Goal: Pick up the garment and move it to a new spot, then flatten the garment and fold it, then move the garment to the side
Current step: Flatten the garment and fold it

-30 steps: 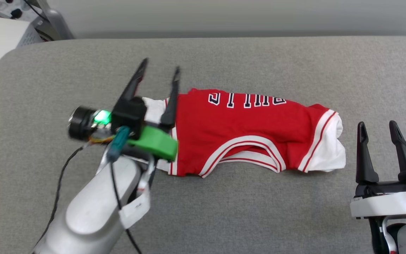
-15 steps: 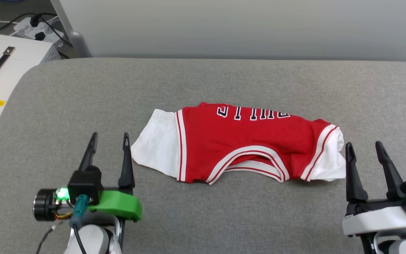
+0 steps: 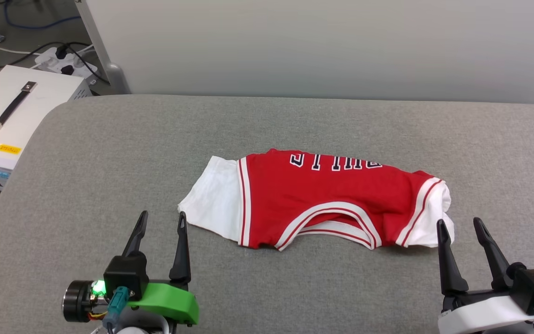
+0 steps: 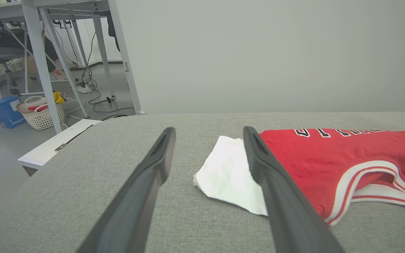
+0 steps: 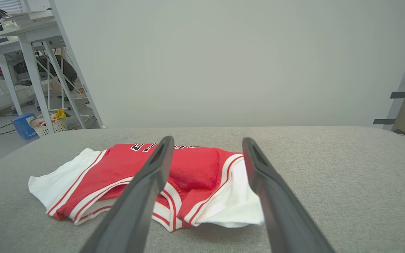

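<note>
The garment point(image 3: 322, 199), a red jersey with white sleeves and striped trim, lies folded lengthwise across the middle of the grey table point(image 3: 295, 125), collar toward me and black lettering at its far edge. My left gripper point(image 3: 162, 220) is open and empty just left of the white sleeve point(image 4: 227, 175), clear of it. Near the other sleeve point(image 5: 230, 207), my right gripper point(image 3: 460, 224) is open with nothing between its fingers. The garment point(image 4: 329, 161) appears right of the fingers in the left wrist view, and straight ahead point(image 5: 195, 168) in the right wrist view.
A white equipment box point(image 3: 12, 111) with a black handle stands off the table's left end, with cables and a power strip point(image 3: 58, 58) on the floor behind it. A grey wall panel point(image 3: 322, 46) runs along the far edge. A desk point(image 4: 30, 42) and basket point(image 4: 40, 112) stand further off.
My left gripper has drawn back from over the left sleeve to the near left, leaving the sleeve spread on the table. The head camera has tilted, so the whole picture shifted down.
</note>
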Motion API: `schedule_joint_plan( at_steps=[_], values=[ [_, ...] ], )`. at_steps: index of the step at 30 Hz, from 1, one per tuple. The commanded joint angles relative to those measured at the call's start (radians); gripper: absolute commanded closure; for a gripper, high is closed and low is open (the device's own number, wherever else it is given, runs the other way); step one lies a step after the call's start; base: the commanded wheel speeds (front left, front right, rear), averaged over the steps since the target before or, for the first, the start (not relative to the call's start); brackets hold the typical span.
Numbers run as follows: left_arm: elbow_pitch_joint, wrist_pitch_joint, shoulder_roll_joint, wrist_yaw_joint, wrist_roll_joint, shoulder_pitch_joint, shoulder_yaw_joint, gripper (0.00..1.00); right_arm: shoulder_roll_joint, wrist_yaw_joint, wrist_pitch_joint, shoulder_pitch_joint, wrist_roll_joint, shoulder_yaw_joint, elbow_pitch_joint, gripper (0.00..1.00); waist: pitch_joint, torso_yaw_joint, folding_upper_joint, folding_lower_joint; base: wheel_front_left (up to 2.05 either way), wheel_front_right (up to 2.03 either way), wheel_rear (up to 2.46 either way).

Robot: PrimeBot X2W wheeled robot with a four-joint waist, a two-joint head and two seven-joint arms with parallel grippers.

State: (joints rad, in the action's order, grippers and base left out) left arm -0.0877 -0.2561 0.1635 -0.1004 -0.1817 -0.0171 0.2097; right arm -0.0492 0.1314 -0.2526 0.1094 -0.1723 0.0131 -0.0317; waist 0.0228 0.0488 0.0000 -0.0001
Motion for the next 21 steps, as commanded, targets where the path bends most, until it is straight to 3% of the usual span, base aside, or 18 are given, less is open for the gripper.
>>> schedule_joint_plan(
  at_steps=[1, 21],
  values=[
    [-0.003, -0.006, -0.011, 0.009, 0.014, 0.018, -0.011, 0.0, -0.001, -0.001, -0.009, 0.015, -0.009, -0.003, 0.005, 0.0, -0.004, 0.003, 0.0, 0.0001, 0.0, 0.0, 0.0],
    [-0.034, -0.006, -0.073, 0.094, 0.084, 0.029, -0.113, 0.0, -0.001, -0.001, -0.009, 0.024, -0.006, -0.011, 0.021, 0.0, 0.0, 0.007, 0.0, 0.0001, 0.0, 0.0, 0.0]
  ],
)
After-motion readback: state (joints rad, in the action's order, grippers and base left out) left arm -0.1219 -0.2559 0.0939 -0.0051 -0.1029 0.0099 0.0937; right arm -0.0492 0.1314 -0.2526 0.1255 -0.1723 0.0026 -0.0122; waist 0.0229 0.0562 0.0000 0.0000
